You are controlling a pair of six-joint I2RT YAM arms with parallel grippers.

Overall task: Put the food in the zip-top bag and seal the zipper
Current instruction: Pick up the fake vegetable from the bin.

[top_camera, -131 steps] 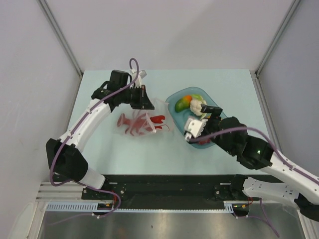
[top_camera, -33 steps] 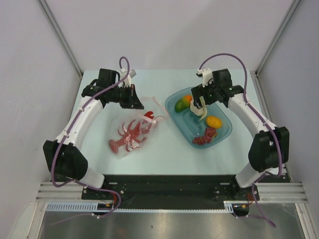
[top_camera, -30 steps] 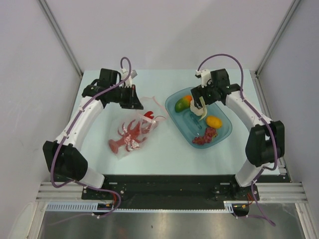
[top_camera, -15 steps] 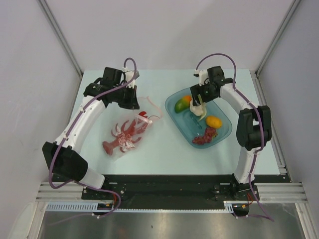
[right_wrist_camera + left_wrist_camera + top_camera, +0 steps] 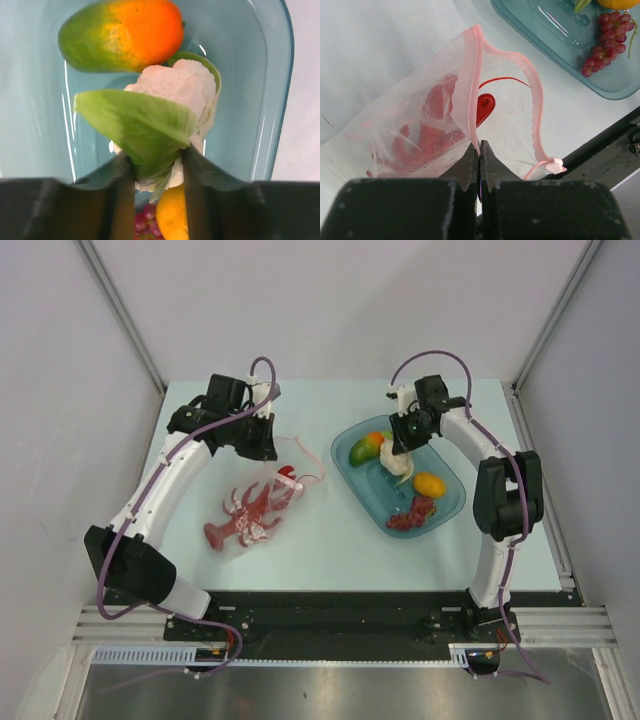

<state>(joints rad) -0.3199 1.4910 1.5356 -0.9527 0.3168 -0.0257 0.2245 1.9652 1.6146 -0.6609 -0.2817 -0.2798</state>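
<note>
The zip-top bag (image 5: 262, 502) lies floppy at centre left with the red lobster (image 5: 240, 523) inside. My left gripper (image 5: 268, 443) is shut on the bag's pink zipper strip (image 5: 470, 75) and holds the mouth open. The strip's white slider (image 5: 552, 164) hangs at the far end. My right gripper (image 5: 399, 447) reaches down into the blue bowl (image 5: 452, 502). Its fingers (image 5: 192, 165) press both sides of the white cauliflower (image 5: 177, 82) at its green leaf (image 5: 132, 120). A green-orange piece (image 5: 122, 32), a yellow fruit (image 5: 170, 215) and a dark red clump (image 5: 411, 514) also lie in the bowl.
The bowl rim (image 5: 555, 55) lies close to the right of the bag's mouth. The frame's black rail (image 5: 330, 605) runs along the near table edge. Grey walls stand on the left, right and far sides.
My right gripper's fingers have closed in from wide open onto the cauliflower. My left gripper has drawn the bag with the lobster slightly left and nearer.
</note>
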